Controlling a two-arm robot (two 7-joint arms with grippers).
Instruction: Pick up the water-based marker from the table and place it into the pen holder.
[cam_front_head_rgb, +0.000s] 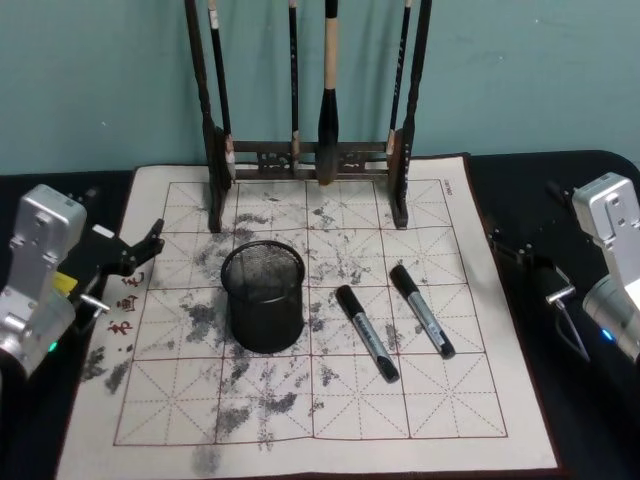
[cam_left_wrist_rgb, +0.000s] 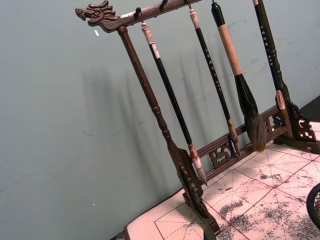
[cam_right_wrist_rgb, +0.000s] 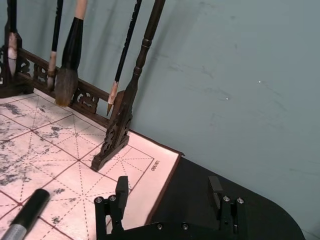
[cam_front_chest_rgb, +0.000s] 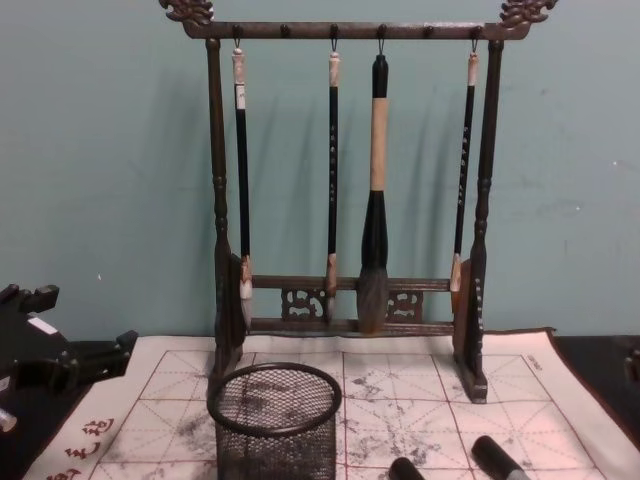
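Observation:
Two black water-based markers with grey bands lie on the white mat of the table (cam_front_head_rgb: 590, 170), one (cam_front_head_rgb: 366, 347) just right of the pen holder and one (cam_front_head_rgb: 421, 311) farther right. The pen holder (cam_front_head_rgb: 263, 297), a black mesh cup, stands upright and empty at the mat's centre-left; its side shows in the chest view (cam_front_chest_rgb: 275, 420). My left gripper (cam_front_head_rgb: 145, 248) hovers open at the mat's left edge. My right gripper (cam_right_wrist_rgb: 168, 192) is open with nothing in it, over the black table beside the mat's right edge, and a marker end (cam_right_wrist_rgb: 28, 214) lies close by.
A tall dark wooden rack (cam_front_head_rgb: 310, 160) with several hanging brushes (cam_front_chest_rgb: 373, 190) stands at the back of the mat against a teal wall. The mat (cam_front_head_rgb: 300, 420) carries red grid lines and grey ink stains.

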